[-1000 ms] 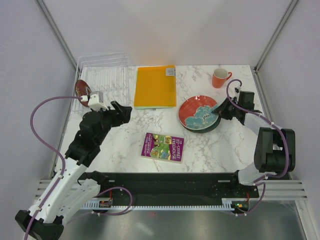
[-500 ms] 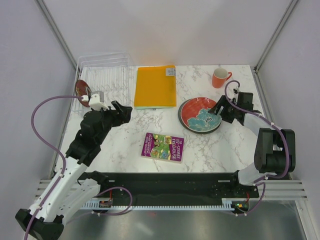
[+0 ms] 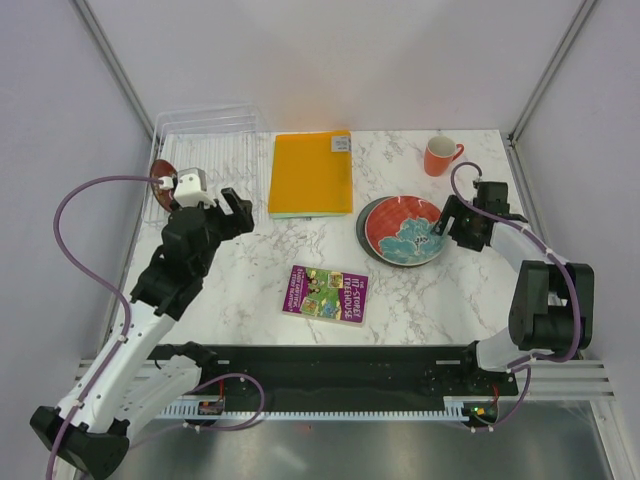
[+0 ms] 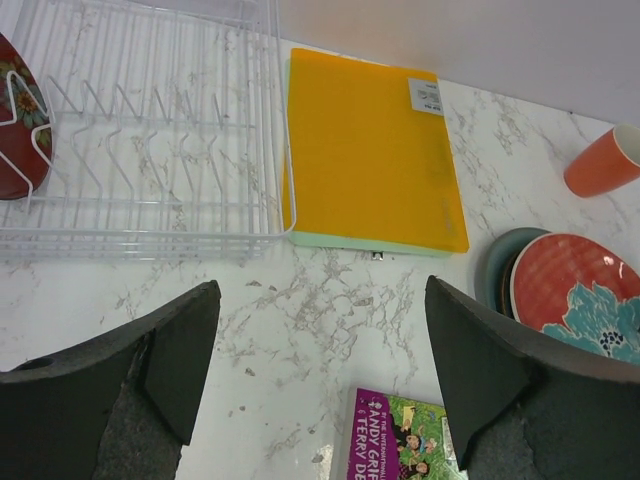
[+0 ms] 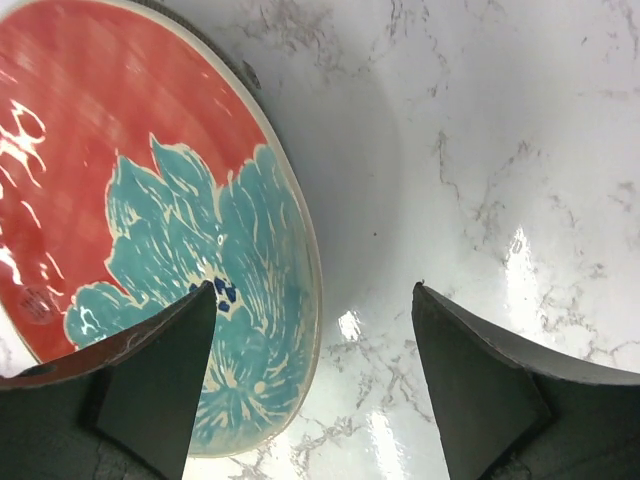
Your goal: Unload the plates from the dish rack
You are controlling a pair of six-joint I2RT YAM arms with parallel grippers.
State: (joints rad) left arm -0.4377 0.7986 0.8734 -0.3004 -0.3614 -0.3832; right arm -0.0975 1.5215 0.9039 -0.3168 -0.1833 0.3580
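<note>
The dish rack (image 3: 205, 148) stands at the back left, and a small dark red plate (image 3: 163, 178) stands upright at its left end. The left wrist view shows the rack's (image 4: 140, 150) wire dividers otherwise bare and the dark red plate (image 4: 18, 130) at the frame's edge. My left gripper (image 3: 234, 206) hovers open over the marble, near the rack's front right corner. A red plate with teal blotches (image 3: 405, 230) lies flat on a darker plate's rim (image 3: 362, 234). My right gripper (image 5: 315, 310) is open, straddling the right rim of the red plate (image 5: 150, 220) and holding nothing.
An orange folder (image 3: 311, 172) lies right of the rack. An orange mug (image 3: 440, 155) stands at the back right. A purple book (image 3: 326, 293) lies in the middle, near the front. Frame posts and walls enclose the table.
My right gripper opened and let go of the red plate, which settled flat on the stack. My left arm moved back and left toward the rack.
</note>
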